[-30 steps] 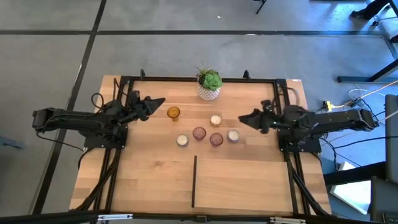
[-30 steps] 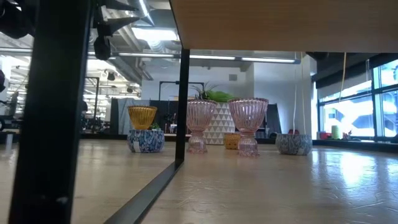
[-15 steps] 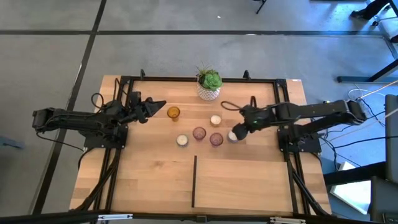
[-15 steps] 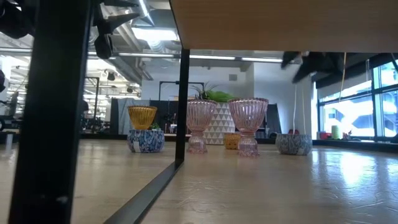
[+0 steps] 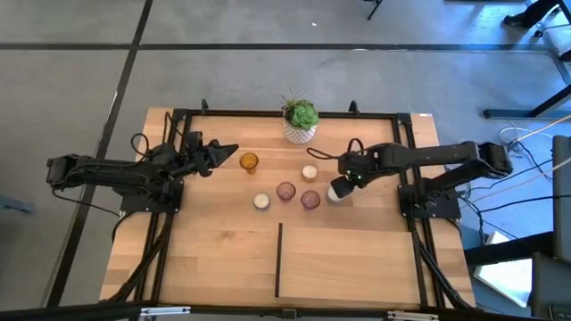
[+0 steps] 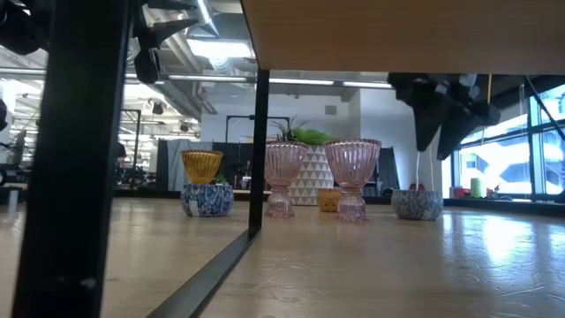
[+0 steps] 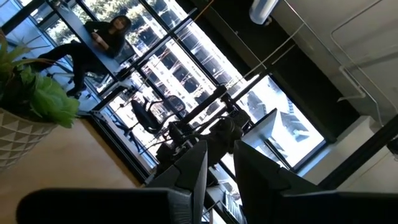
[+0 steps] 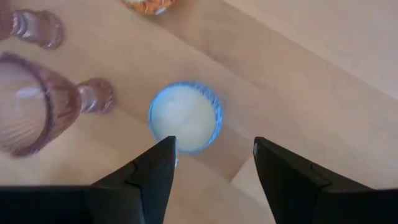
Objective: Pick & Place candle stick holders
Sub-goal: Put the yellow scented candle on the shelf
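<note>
Six candle stick holders stand on the wooden table: an amber one [image 5: 249, 161], two mauve ones [image 5: 285, 191] [image 5: 310, 199] and three cream ones [image 5: 310, 172] [image 5: 261, 201] [image 5: 333, 194]. My right gripper [image 5: 337, 185] hangs open, pointing down, just above the rightmost cream holder [image 8: 185, 124]. In the right wrist view its fingers [image 8: 163, 163] stand on either side of a spot at that holder's edge. My left gripper [image 5: 232, 149] waits left of the amber holder, tilted up, its fingers [image 7: 194, 171] a narrow gap apart and empty.
A white patterned pot with a green plant [image 5: 300, 125] stands at the table's far middle. A black strip [image 5: 279, 259] runs from the table's middle to its near edge. Bare wood lies on both sides of it. Black frame rails [image 5: 268, 113] edge the table.
My right gripper has moved slightly toward the table's near edge and come down. It has tipped from nearly level to pointing down, and now hangs over the rightmost cream holder. No holder has moved.
</note>
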### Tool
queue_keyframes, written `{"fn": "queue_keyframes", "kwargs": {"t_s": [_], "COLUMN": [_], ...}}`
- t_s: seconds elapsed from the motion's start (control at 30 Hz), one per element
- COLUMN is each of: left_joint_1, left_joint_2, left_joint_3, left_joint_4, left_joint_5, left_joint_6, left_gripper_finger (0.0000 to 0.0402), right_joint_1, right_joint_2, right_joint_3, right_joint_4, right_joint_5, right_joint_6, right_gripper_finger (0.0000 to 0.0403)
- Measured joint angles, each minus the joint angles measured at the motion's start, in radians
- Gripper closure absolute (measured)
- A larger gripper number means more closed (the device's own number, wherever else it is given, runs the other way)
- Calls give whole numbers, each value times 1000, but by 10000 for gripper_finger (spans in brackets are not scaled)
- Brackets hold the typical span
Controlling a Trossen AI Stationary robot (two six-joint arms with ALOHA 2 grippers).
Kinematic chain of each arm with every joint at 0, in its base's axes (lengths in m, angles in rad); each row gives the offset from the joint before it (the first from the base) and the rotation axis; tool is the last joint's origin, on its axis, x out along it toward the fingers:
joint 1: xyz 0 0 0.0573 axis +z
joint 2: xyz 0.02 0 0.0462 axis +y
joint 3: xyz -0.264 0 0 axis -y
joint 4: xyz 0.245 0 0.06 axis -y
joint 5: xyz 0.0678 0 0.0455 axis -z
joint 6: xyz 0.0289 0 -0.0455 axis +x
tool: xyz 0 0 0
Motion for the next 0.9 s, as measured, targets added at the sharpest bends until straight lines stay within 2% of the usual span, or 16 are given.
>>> {"fn": "queue_keyframes", "kwargs": {"t_s": [0.3,0.63,0.9], "left_joint_1": [0,0,0], "left_joint_2": [0,0,16], "left_joint_3": [0,0,0], "left_joint_4": [-17,-21,-23], "left_joint_5": [-4,-5,-5], "left_joint_6": [-1,-1,-4], "left_gripper_finger": [331,334,336], "right_joint_1": [-61,-114,-152], "right_joint_2": [82,136,201], "right_joint_3": [0,0,0], "right_joint_4": [98,368,440], "right_joint_5": [3,2,-6], "right_joint_6": [-80,-64,-61], "right_gripper_finger": [183,183,183]}}
